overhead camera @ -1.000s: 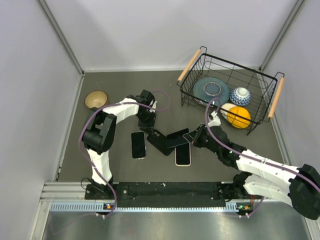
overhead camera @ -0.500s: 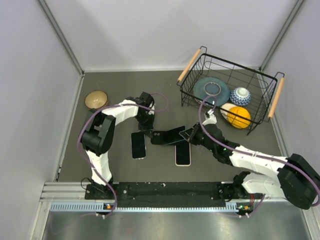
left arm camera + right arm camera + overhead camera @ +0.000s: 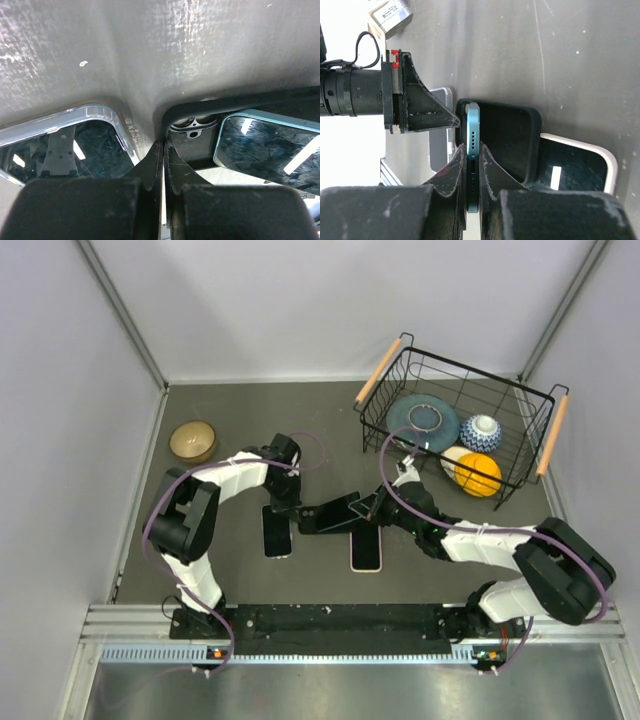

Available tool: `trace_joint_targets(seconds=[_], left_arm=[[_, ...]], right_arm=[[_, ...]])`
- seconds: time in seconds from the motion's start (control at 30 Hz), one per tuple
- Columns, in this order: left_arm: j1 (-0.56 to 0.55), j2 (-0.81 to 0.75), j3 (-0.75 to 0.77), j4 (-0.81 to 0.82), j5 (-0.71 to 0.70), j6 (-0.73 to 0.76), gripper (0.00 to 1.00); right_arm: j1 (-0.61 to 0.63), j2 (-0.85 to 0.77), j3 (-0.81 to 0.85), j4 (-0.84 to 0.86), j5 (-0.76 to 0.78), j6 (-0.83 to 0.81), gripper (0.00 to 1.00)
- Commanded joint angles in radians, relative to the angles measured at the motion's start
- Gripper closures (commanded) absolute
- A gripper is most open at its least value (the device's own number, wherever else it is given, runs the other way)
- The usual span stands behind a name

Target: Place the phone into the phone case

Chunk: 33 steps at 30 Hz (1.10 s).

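Right wrist view: right jaws pinch the stiff-looking, slick light-blue phone (image 3: 472, 127) by its faces; left jaws pressed together at black case (image 3: 512, 135).

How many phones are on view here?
3. A clear-edged phone lies flat beside the left pincer; a white-edged phone lies flat further right; a blue phone is gripped on edge by the right pincer at the black case. Arms may hide more.

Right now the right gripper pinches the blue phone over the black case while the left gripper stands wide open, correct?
No: the left gripper is shut, per the left wrist view. The right gripper does pinch the blue phone over the black case.
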Motion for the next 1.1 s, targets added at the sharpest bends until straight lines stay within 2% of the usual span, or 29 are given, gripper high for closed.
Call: trace_joint_targets(seconds=[0.0,0.23,0.3,0.33,0.43,0.5,0.57,0.63,0.67,0.7,0.73,0.8,0.87,1.07], left_arm=[[0.0,-0.061,-0.037,0.031,0.047,-0.032,0.94],[0.0,-0.078,-0.074,0.059,0.118,-0.03,0.89],[0.0,-0.094,-0.083,0.065,0.121,-0.036,0.83],[0.0,-0.114,-0.088,0.065,0.115,-0.038,0.76],[0.005,-0.156,-0.08,0.045,0.092,-0.044,0.68],[0.007,-0.176,-0.077,0.042,0.095,-0.061,0.57],[0.01,-0.205,-0.077,0.048,0.092,-0.078,0.54],[0.016,-0.226,-0.077,0.051,0.061,-0.084,0.55],[0.017,-0.231,-0.076,0.051,0.037,-0.086,0.61],[0.019,-0.234,-0.068,0.047,-0.001,-0.083,0.69],[0.019,-0.234,-0.062,0.03,-0.084,-0.078,0.82],[0.022,-0.216,-0.043,0.011,-0.146,-0.061,1.0],[0.022,-0.197,-0.031,-0.009,-0.201,-0.049,1.0],[0.02,-0.125,-0.017,0.013,-0.178,-0.03,1.0]], right_arm=[[-0.001,0.071,0.039,0.153,-0.108,0.023,1.0],[-0.002,0.164,0.05,0.207,-0.155,0.071,1.0],[-0.002,0.18,0.05,0.21,-0.155,0.074,1.0],[-0.002,0.184,0.047,0.208,-0.152,0.077,1.0],[-0.002,0.195,0.041,0.208,-0.146,0.078,1.0],[-0.001,0.203,0.041,0.21,-0.148,0.077,1.0],[-0.001,0.212,0.041,0.216,-0.154,0.08,1.0],[-0.002,0.217,0.041,0.216,-0.154,0.077,1.0],[-0.002,0.218,0.041,0.214,-0.152,0.078,1.0],[-0.002,0.22,0.039,0.216,-0.154,0.078,1.0],[-0.005,0.221,0.039,0.218,-0.159,0.078,1.0],[-0.008,0.221,0.036,0.219,-0.16,0.077,1.0],[-0.011,0.221,0.035,0.222,-0.163,0.078,1.0],[-0.028,0.224,0.018,0.253,-0.177,0.086,1.0]])
